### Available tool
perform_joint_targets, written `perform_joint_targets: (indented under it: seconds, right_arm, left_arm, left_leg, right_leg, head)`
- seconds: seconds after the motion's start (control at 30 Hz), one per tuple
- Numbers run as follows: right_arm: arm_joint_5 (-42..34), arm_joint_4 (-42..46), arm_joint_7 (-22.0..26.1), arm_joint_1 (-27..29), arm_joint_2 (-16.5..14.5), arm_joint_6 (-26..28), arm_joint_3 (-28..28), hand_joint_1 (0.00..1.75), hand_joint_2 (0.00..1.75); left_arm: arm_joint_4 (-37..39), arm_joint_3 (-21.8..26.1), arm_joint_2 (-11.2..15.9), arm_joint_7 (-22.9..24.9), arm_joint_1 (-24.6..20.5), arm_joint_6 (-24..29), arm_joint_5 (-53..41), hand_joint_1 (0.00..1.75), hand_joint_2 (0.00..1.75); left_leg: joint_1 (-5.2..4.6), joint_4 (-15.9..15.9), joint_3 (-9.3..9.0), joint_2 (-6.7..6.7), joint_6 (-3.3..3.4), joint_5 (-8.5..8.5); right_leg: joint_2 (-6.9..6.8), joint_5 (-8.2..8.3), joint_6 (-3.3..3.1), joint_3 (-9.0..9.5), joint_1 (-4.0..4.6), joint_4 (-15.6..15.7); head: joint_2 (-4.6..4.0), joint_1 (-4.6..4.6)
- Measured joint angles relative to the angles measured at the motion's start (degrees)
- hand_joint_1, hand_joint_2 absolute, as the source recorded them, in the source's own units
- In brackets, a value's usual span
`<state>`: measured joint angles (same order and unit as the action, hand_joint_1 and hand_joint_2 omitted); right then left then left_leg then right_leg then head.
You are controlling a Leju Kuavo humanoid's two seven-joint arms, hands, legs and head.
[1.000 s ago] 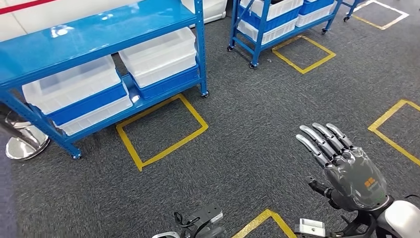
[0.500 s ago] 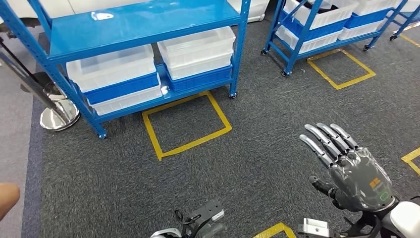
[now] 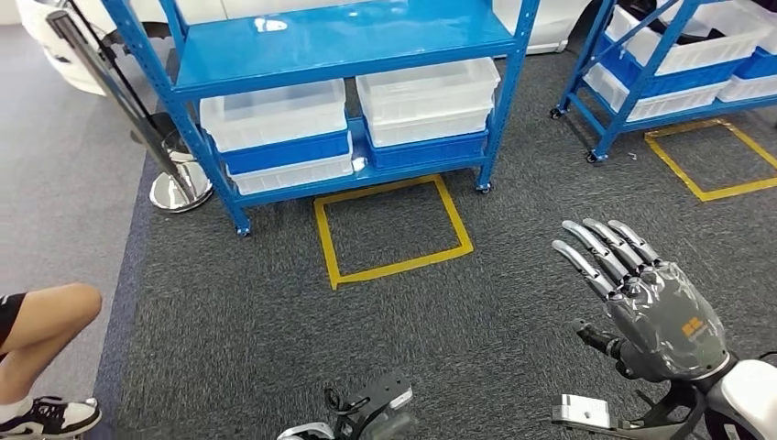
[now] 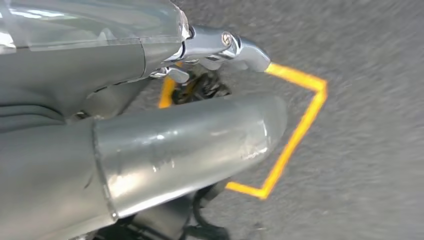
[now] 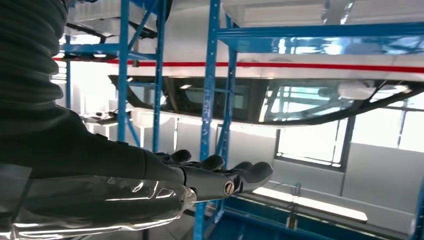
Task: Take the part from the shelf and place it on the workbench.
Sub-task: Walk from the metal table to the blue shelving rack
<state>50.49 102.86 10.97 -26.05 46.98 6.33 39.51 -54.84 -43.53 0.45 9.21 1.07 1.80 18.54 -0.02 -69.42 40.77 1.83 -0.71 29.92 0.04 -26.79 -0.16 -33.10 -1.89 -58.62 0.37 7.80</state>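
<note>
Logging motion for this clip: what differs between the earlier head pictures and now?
The whole head picture has shifted, so the camera has turned, not the things: the blue shelf with its white bins now sits nearer the middle, and a person's leg has come in at the left edge. The right hand stays raised and empty, fingers spread. Nothing was taken or let go.

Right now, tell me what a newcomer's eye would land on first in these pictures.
First, the right hand, raised with fingers spread and empty over the dark carpet at lower right of the head view. Next, the blue shelf straight ahead, with white bins stacked side by side on its lower level and a yellow taped square on the floor before it. At the left edge, a person's bent leg shows.
</note>
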Motion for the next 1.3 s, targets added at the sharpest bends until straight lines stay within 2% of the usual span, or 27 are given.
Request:
perform_joint_targets:
  seconds: [0.03,0.07,0.1,0.17,0.23,0.27,0.3,0.37,0.43,0.5,0.53,0.57,0.6,0.63,0.67,0.7,0.77,0.8,0.87,0.9,0.93,1.0,1.07,1.1,1.13,1.23,1.3]
  right_arm:
    - [0.0,0.0,-0.2,-0.5,-0.3,-0.7,0.2,0.00,1.75]
    - [0.1,-0.1,-0.4,-1.0,-0.8,-1.2,0.6,0.00,1.75]
    - [0.1,-0.1,-0.7,-1.5,-1.2,-1.6,1.0,0.00,1.75]
    - [0.1,-0.2,-1.1,-2.3,-1.7,-1.8,1.7,0.00,1.75]
    - [0.0,-0.2,-1.3,-2.9,-1.7,-1.7,2.1,0.00,1.75]
    - [-0.1,-0.2,-1.3,-3.3,-1.7,-1.7,2.3,0.00,1.75]
    - [-0.3,-0.2,-1.4,-3.7,-1.8,-1.7,2.5,0.00,1.75]
    - [-0.6,-0.2,-1.5,-4.7,-1.9,-1.8,2.8,0.00,1.75]
    - [-1.1,-0.2,-1.7,-5.8,-2.1,-2.0,3.0,0.00,1.75]
    - [-1.5,-0.2,-1.8,-6.4,-2.1,-2.2,3.2,0.00,1.75]
    - [-1.7,-0.3,-1.8,-6.5,-2.1,-2.2,3.3,0.00,1.75]
    - [-1.8,-0.3,-1.8,-6.6,-2.1,-2.2,3.4,0.00,1.75]
    - [-2.0,-0.4,-1.8,-6.7,-2.1,-2.3,3.6,0.00,1.75]
    - [-2.1,-0.4,-1.7,-6.9,-2.2,-2.4,3.6,0.00,1.75]
    - [-2.2,-0.4,-1.6,-7.2,-2.2,-2.5,3.7,0.00,1.75]
    - [-2.4,-0.4,-1.6,-7.6,-2.2,-2.6,3.7,0.00,1.75]
    - [-2.7,-0.5,-1.5,-8.2,-2.1,-2.7,3.7,0.00,1.75]
    - [-2.8,-0.6,-1.4,-8.3,-2.1,-2.7,3.7,0.00,1.31]
    - [-3.0,-0.6,-1.4,-8.6,-2.1,-2.7,3.7,0.00,0.44]
    - [-3.1,-0.6,-1.4,-8.8,-2.1,-2.7,3.7,0.00,0.00]
    - [-3.1,-0.7,-1.4,-8.9,-2.1,-2.7,3.7,0.00,0.00]
    - [-3.2,-0.8,-1.8,-9.1,-2.2,-2.6,3.6,0.00,0.00]
    - [-3.3,-1.1,-2.2,-9.1,-2.4,-2.7,3.6,0.00,0.00]
    - [-3.4,-1.3,-2.4,-9.2,-2.6,-2.7,3.6,0.00,0.00]
    - [-3.4,-1.6,-2.5,-9.2,-2.8,-2.7,3.6,0.00,0.00]
    - [-3.4,-2.1,-2.6,-9.8,-3.4,-2.9,3.2,0.00,0.00]
    - [-3.4,-2.4,-2.6,-10.2,-3.8,-3.3,3.0,0.00,0.00]
  left_arm:
    - [0.0,0.0,0.4,-1.3,0.4,0.2,0.0,0.00,0.00]
    - [0.0,0.0,1.0,-2.5,0.9,0.2,0.0,0.00,0.00]
    - [0.0,0.0,1.6,-3.4,1.5,0.3,0.0,0.00,0.00]
    - [0.0,0.0,2.7,-4.3,2.3,0.3,0.0,0.00,0.00]
    - [-0.1,0.0,3.5,-4.6,2.6,0.5,0.1,0.00,0.00]
    - [-0.2,0.0,3.8,-4.6,2.7,0.6,0.1,0.00,0.00]
    - [-0.3,0.0,4.0,-4.5,2.7,0.9,0.2,0.00,0.00]
    - [-0.7,0.0,4.3,-4.3,2.8,1.3,0.2,0.00,0.00]
    - [-1.2,0.0,4.5,-4.0,2.6,1.5,0.4,0.00,0.00]
    - [-1.6,0.0,4.5,-3.8,2.3,1.5,0.7,0.00,0.00]
    - [-1.8,0.0,4.6,-3.8,2.2,1.5,0.9,0.00,0.00]
    - [-1.8,0.0,4.6,-3.7,2.2,1.5,1.0,0.00,0.00]
    - [-1.9,0.0,4.7,-3.6,2.2,1.5,1.1,0.00,0.00]
    - [-2.0,0.0,4.7,-3.5,2.2,1.4,1.2,0.00,0.00]
    - [-2.1,0.0,4.8,-3.4,2.1,1.4,1.2,0.00,0.00]
    - [-2.3,0.0,4.8,-3.3,2.0,1.3,1.2,0.00,0.00]
    - [-2.5,0.0,4.8,-3.2,1.7,1.0,1.2,0.00,0.00]
    - [-2.6,0.0,4.9,-3.1,1.6,0.9,1.1,0.00,0.00]
    - [-2.7,0.0,5.0,-3.1,1.7,0.6,1.0,0.00,0.00]
    - [-2.8,0.0,5.1,-3.1,1.6,0.5,1.0,0.00,0.00]
    - [-2.9,0.0,5.1,-3.1,1.6,0.5,1.0,0.00,0.00]
    - [-3.0,0.0,5.2,-3.1,1.3,0.4,1.0,0.00,0.00]
    - [-3.0,-0.1,5.2,-3.0,1.1,0.3,0.9,0.00,0.00]
    - [-3.0,-0.1,5.2,-3.0,1.1,0.2,0.9,0.00,0.00]
    - [-3.0,-0.1,5.2,-2.9,1.0,0.2,0.8,0.00,0.00]
    - [-3.2,-0.2,5.4,-2.9,0.9,0.1,0.8,0.00,0.00]
    - [-3.5,-0.2,5.5,-2.8,0.9,-0.1,0.8,0.00,0.00]
  left_leg:
    - [0.11,-3.4,1.65,-0.87,-0.13,1.47]
    - [0.20,-5.3,2.55,-1.22,-0.20,1.94]
    - [0.23,-5.1,2.38,-1.39,-0.21,1.30]
    - [0.12,1.7,-1.27,-2.45,0.19,-2.39]
    - [-0.38,9.0,-5.19,-4.71,1.10,-4.93]
    - [-0.65,10.7,-6.05,-5.39,1.49,-5.32]
    - [-0.86,11.1,-6.12,-5.32,1.77,-5.25]
    - [-0.70,11.5,-6.13,-3.99,2.26,-5.65]
    - [-0.24,12.3,-6.42,-2.81,2.89,-6.15]
    - [-0.03,12.5,-6.53,-1.63,3.19,-6.39]
    - [-0.01,12.4,-6.51,-0.98,3.21,-6.39]
    - [0.00,12.3,-6.50,-0.24,3.21,-6.37]
    - [0.03,12.2,-6.49,0.53,3.19,-6.33]
    - [0.09,12.0,-6.49,1.31,3.10,-6.24]
    - [0.16,11.7,-6.47,2.09,2.94,-6.08]
    - [0.20,11.3,-6.36,2.81,2.70,-5.87]
    - [0.21,10.5,-5.85,4.17,2.10,-5.62]
    - [0.23,10.4,-5.56,4.83,1.76,-5.68]
    - [0.31,10.5,-5.13,5.83,1.09,-5.89]
    - [0.24,10.1,-4.86,5.15,0.78,-5.59]
    - [0.16,8.7,-4.20,3.78,0.47,-4.65]
    - [0.19,2.7,-1.42,0.21,-0.07,-1.13]
    - [0.46,-4.1,1.78,-1.13,-0.44,1.73]
    - [0.54,-5.3,2.30,-1.29,-0.51,1.72]
    - [0.58,-4.4,1.74,-1.36,-0.49,0.70]
    - [0.44,6.6,-4.09,-1.59,0.29,-4.23]
    - [0.15,10.5,-6.08,-1.69,0.94,-5.05]
  right_leg:
    - [-0.82,-0.05,-0.10,0.02,0.14,0.0]
    - [-1.55,-0.12,-0.15,0.04,0.25,0.0]
    - [-2.27,-0.19,-0.18,0.11,0.33,0.0]
    - [-3.74,-0.45,-0.08,0.46,0.51,-0.1]
    - [-5.08,-0.81,0.23,0.85,0.87,-0.1]
    - [-5.66,-0.93,0.45,0.97,1.02,-0.1]
    - [-6.22,-1.00,0.71,1.05,1.12,-0.1]
    - [-6.84,-1.19,1.32,1.28,1.05,0.0]
    - [-4.49,-2.81,1.82,0.54,0.78,-2.0]
    - [-1.16,-6.19,2.09,-2.57,0.60,-8.5]
    - [-0.47,-7.64,2.19,-4.56,0.58,-12.3]
    - [-0.20,-8.20,2.29,-6.13,0.56,-15.0]
    - [-0.13,-7.58,2.35,-6.82,0.52,-15.8]
    - [-0.02,-5.88,2.39,-6.42,0.43,-14.2]
    - [0.47,-3.45,2.45,-5.05,0.26,-10.7]
    - [1.66,-1.68,2.45,-3.43,0.04,-7.0]
    - [3.77,-0.07,2.29,-1.26,-0.15,-2.0]
    - [4.16,-0.33,2.07,-1.02,-0.07,-1.5]
    - [3.02,-0.16,1.48,-0.93,-0.03,-1.2]
    - [2.45,-0.07,1.08,-0.80,-0.12,-1.1]
    - [1.83,0.01,0.63,-0.69,-0.21,-0.9]
    - [0.71,0.00,0.00,-0.58,-0.09,-0.7]
    - [-0.26,-0.06,-0.18,-0.61,0.11,-0.7]
    - [-0.62,-0.08,-0.19,-0.60,0.16,-0.7]
    - [-0.89,-0.11,-0.17,-0.55,0.18,-0.8]
    - [-1.37,-0.35,0.20,-0.23,0.34,-0.8]
    - [-1.50,-0.46,0.74,-0.15,0.53,-0.8]
  head:
    - [0.00,0.00]
    - [0.00,0.01]
    - [0.00,0.01]
    - [0.00,0.01]
    - [0.00,-0.01]
    - [0.00,-0.01]
    - [0.00,-0.01]
    - [0.00,-0.01]
    - [0.00,-0.05]
    - [0.00,-0.11]
    - [0.00,-0.14]
    - [0.00,-0.14]
    - [0.00,-0.14]
    - [0.00,-0.15]
    - [0.00,-0.15]
    - [0.00,-0.15]
    - [0.01,-0.13]
    - [0.01,-0.13]
    - [0.00,-0.12]
    - [-0.01,-0.10]
    - [-0.01,-0.06]
    - [-0.01,0.00]
    - [0.00,0.03]
    - [0.00,0.02]
    - [0.00,0.03]
    - [0.00,0.02]
    - [0.00,-0.01]
